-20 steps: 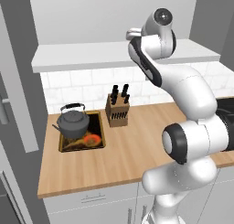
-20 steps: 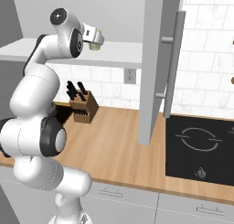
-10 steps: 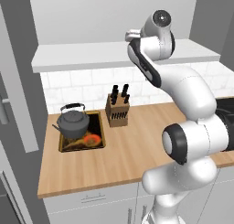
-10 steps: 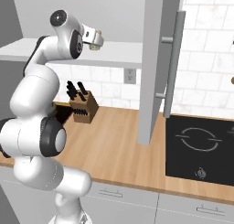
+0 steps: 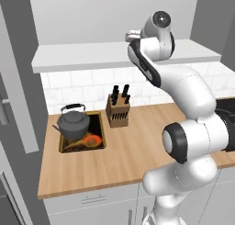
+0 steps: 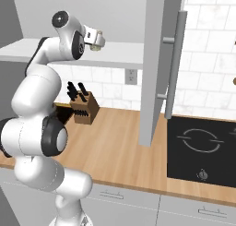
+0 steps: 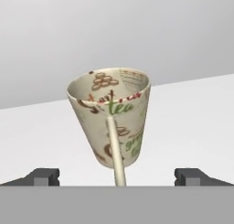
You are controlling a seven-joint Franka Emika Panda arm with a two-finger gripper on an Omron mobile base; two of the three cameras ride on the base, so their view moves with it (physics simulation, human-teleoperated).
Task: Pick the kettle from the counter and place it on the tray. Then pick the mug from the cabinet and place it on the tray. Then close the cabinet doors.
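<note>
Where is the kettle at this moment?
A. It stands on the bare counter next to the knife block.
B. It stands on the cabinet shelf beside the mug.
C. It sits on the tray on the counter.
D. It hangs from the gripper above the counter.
C: in the left base view the kettle rests inside the tray, left of the knife block, while the open gripper is up at the mug.

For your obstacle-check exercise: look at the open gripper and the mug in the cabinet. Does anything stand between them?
Nothing visible does. In the hand view the mug stands on the white cabinet shelf straight ahead, between the two spread fingertips, handle toward the camera. The gripper is open and not yet touching it.
</note>
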